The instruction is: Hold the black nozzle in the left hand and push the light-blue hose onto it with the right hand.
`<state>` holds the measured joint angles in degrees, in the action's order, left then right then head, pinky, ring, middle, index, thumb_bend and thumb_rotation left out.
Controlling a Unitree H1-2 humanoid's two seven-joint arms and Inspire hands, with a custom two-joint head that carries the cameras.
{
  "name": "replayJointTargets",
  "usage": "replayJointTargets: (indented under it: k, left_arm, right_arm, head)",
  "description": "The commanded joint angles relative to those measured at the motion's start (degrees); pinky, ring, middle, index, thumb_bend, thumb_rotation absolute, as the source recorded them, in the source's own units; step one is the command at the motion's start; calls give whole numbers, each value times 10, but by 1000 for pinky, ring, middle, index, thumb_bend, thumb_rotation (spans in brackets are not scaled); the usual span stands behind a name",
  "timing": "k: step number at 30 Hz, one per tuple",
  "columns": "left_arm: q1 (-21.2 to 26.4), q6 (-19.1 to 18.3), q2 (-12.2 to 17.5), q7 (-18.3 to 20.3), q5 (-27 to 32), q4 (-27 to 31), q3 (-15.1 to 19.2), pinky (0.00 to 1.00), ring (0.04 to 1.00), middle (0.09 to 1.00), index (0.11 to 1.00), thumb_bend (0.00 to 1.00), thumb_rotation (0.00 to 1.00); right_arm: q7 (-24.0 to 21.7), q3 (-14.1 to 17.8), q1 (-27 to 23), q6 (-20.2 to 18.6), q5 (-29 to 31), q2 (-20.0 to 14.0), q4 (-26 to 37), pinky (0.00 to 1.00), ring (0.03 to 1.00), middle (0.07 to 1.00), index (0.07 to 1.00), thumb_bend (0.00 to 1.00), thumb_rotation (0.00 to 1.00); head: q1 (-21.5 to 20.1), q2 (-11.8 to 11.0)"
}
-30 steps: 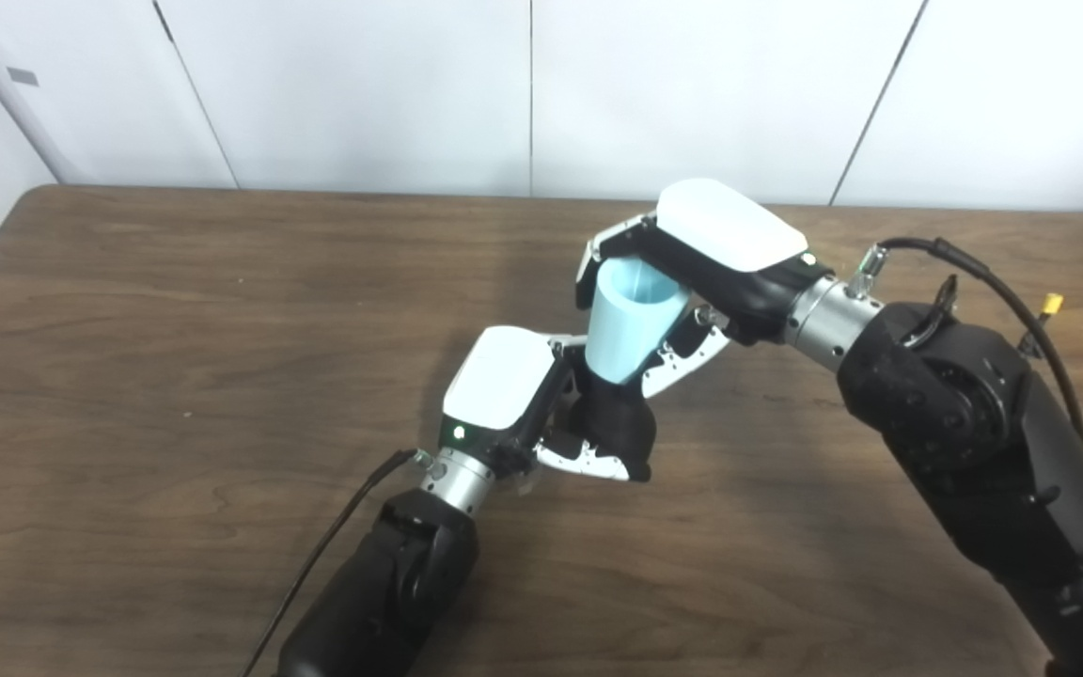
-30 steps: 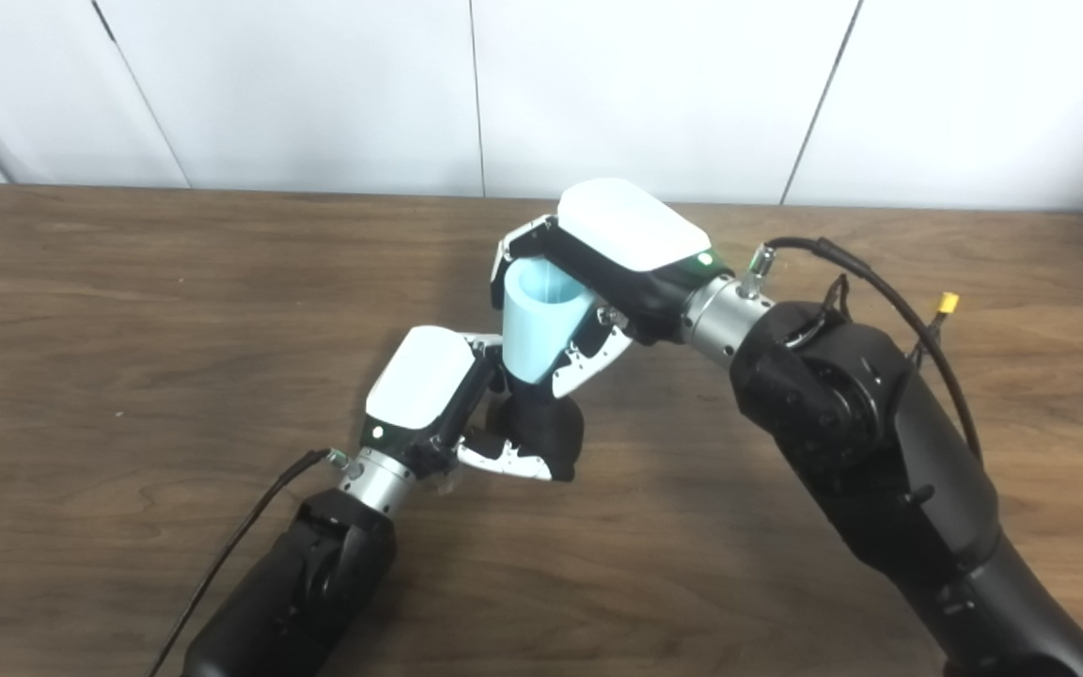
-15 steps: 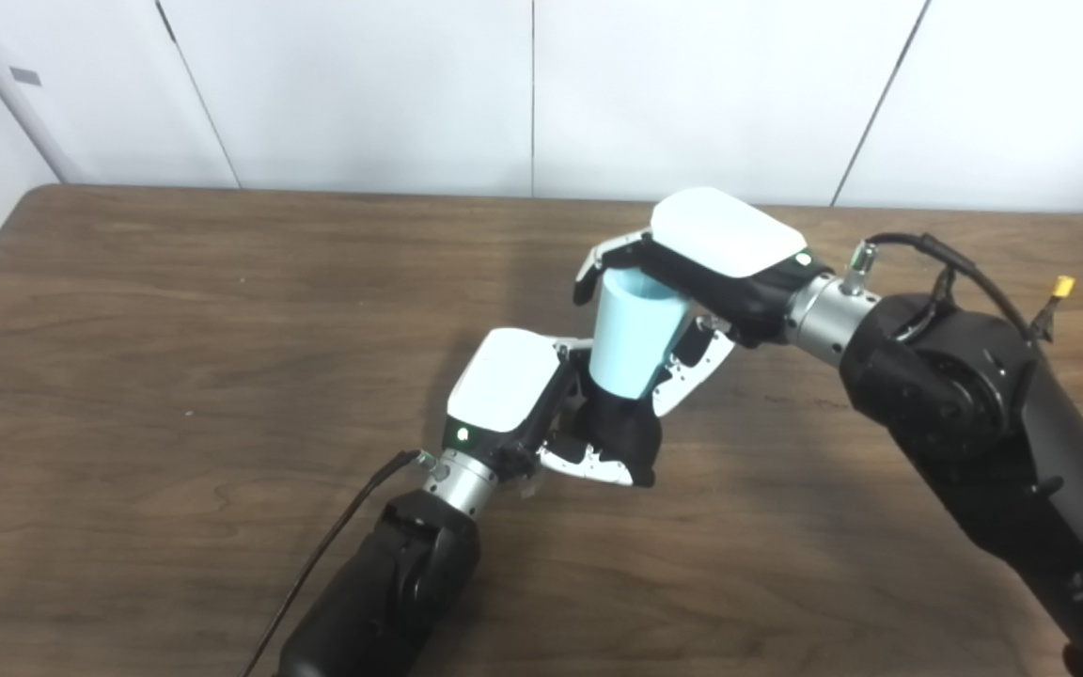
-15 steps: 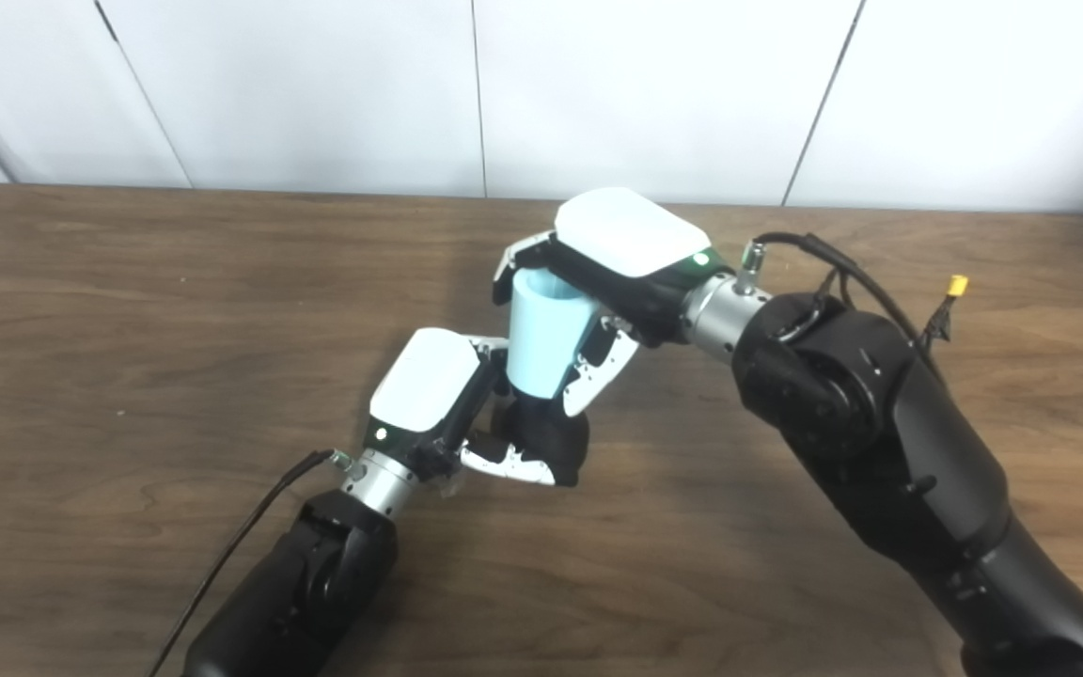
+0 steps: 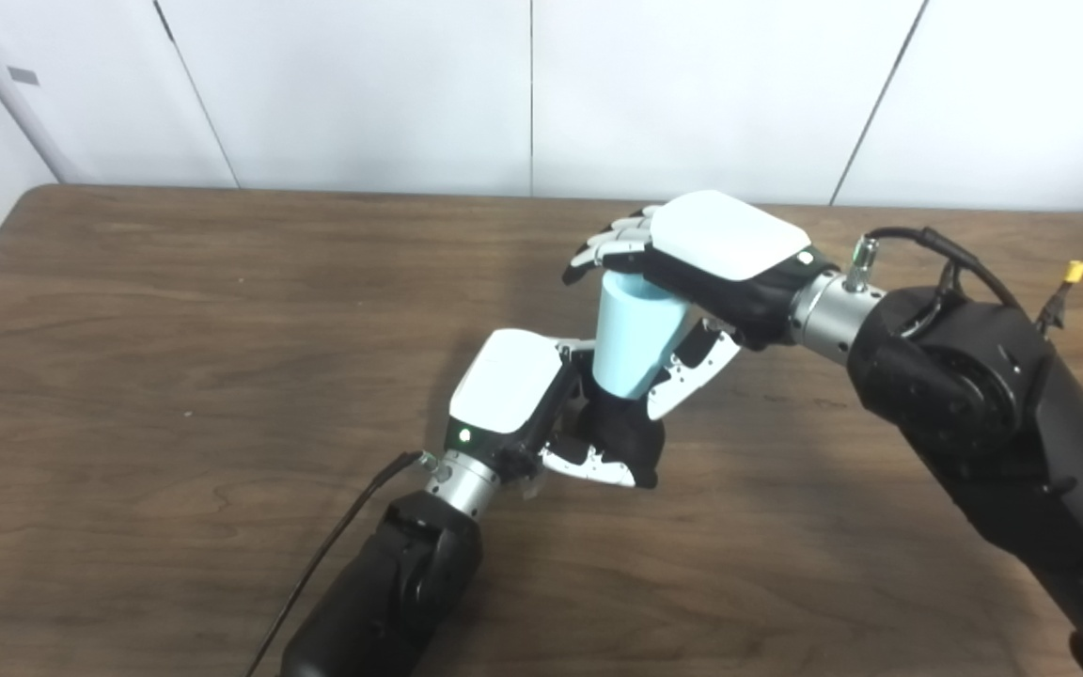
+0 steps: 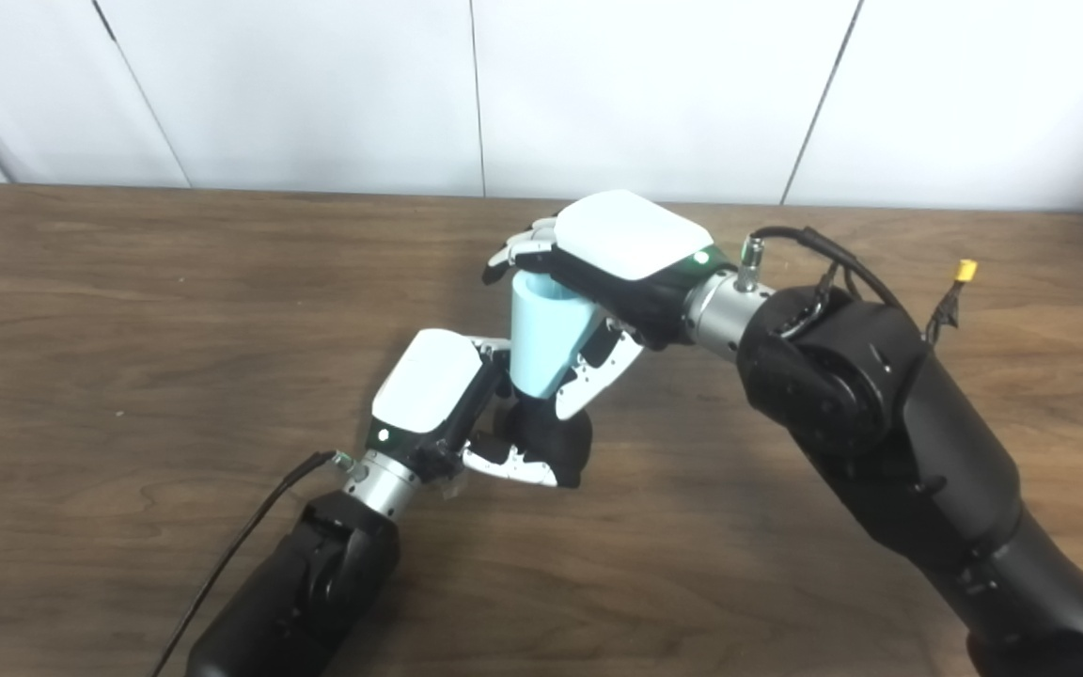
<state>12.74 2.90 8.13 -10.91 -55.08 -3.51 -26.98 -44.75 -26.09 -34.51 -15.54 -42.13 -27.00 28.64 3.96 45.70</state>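
Observation:
My left hand (image 5: pixel 515 384) is shut on the black nozzle (image 5: pixel 626 436) and holds it upright just above the table. The light-blue hose (image 5: pixel 632 340), a short tapered tube, stands with its narrow end on the nozzle's top. My right hand (image 5: pixel 715 252) is over the hose's wide upper end, palm down. Its fingers (image 5: pixel 603 249) are stretched out to the left, off the hose. Its thumb (image 5: pixel 692 378) lies alongside the hose's right side. The joint between hose and nozzle is partly hidden by both hands. The hose also shows in the right eye view (image 6: pixel 544 337).
The wooden table (image 5: pixel 175 329) ends at a white panelled wall at the back. A black cable (image 5: pixel 335 545) runs along my left forearm. A cable with a yellow plug (image 5: pixel 1075 273) loops over my right forearm.
My right hand's fingers have uncurled from around the hose and now stretch out flat. The hose has come more upright and a little lower onto the nozzle. My left hand has barely moved.

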Motion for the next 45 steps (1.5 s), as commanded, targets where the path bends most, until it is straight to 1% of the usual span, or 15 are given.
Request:
replayJointTargets:
  k: [1, 5, 11, 16, 19, 23, 28, 32, 33, 35, 36, 37, 38, 42, 45]
  left_arm:
    - [13, -6, -1, -11, -12, 2, 8, 388, 437, 434, 500, 503, 0]
    - [14, -9, 0, -7, -14, 3, 7, 394, 446, 439, 500, 503, 0]
    - [14, -13, -1, 0, -13, 5, 8, 397, 446, 442, 497, 504, 0]
    - [13, -14, -1, 0, -16, 7, 8, 394, 444, 442, 497, 504, 0]
    - [13, -15, -2, 2, -15, 8, 9, 390, 438, 436, 498, 504, 0]
    - [13, -14, -1, 2, -16, 8, 8, 390, 436, 434, 498, 503, 0]
    - [12, -14, -2, 3, -15, 9, 8, 396, 441, 441, 497, 504, 0]
    - [12, -15, -2, 6, -15, 10, 8, 398, 444, 440, 497, 504, 0]
    - [12, -14, -1, 5, -15, 9, 8, 400, 444, 441, 497, 504, 0]
    - [13, -12, -1, 1, -17, 6, 7, 392, 441, 439, 498, 504, 0]
    - [12, -11, -1, -2, -18, 6, 7, 391, 441, 439, 498, 504, 0]
    - [12, -10, -1, -3, -18, 5, 7, 390, 445, 441, 499, 504, 0]
    - [12, -10, -1, -3, -17, 5, 7, 390, 447, 439, 499, 503, 0]
    - [12, -7, -1, -3, -15, 4, 7, 392, 442, 432, 500, 503, 0]
    - [12, -7, 0, -4, -14, 4, 7, 391, 434, 429, 500, 503, 0]
  right_arm:
    - [-40, -8, 1, 3, 2, -11, 12, 915, 897, 868, 797, 1000, 422]
    - [-53, -7, 2, 1, -7, -11, 31, 904, 894, 864, 793, 994, 406]
    - [-68, -1, 13, 8, -24, -9, 67, 872, 885, 848, 789, 909, 373]
    - [-82, 5, 28, 11, -47, -5, 88, 864, 887, 856, 812, 813, 422]
    - [-83, 10, 38, 11, -58, -1, 97, 871, 897, 867, 836, 790, 461]
    - [-80, 17, 48, 15, -66, 5, 100, 873, 922, 890, 878, 779, 482]
    - [-67, 34, 53, 20, -57, 10, 86, 877, 938, 909, 908, 769, 510]
    - [-54, 50, 54, 24, -43, 18, 77, 874, 951, 926, 933, 757, 566]
    - [-44, 58, 56, 27, -35, 22, 72, 875, 953, 928, 938, 755, 574]
    - [-24, 68, 59, 37, -25, 27, 62, 886, 964, 956, 975, 747, 667]
    - [-11, 73, 61, 43, -20, 30, 55, 889, 966, 962, 983, 746, 687]
    - [0, 77, 62, 48, -17, 34, 47, 892, 975, 983, 993, 749, 741]
    - [8, 79, 63, 51, -14, 36, 43, 898, 983, 992, 997, 746, 772]
    - [44, 96, 65, 70, 3, 45, 17, 931, 999, 1000, 1000, 711, 857]
    - [68, 107, 64, 83, 18, 49, 3, 933, 1000, 1000, 1000, 692, 887]
  head:
    - [0, 1]
    - [-1, 1]
    - [0, 0]
    - [0, 1]
    - [0, 1]
    - [0, 0]
    - [0, 0]
    - [0, 0]
    - [0, 0]
    - [0, 0]
    - [1, 1]
    - [1, 1]
    - [1, 1]
    - [1, 2]
    - [2, 2]
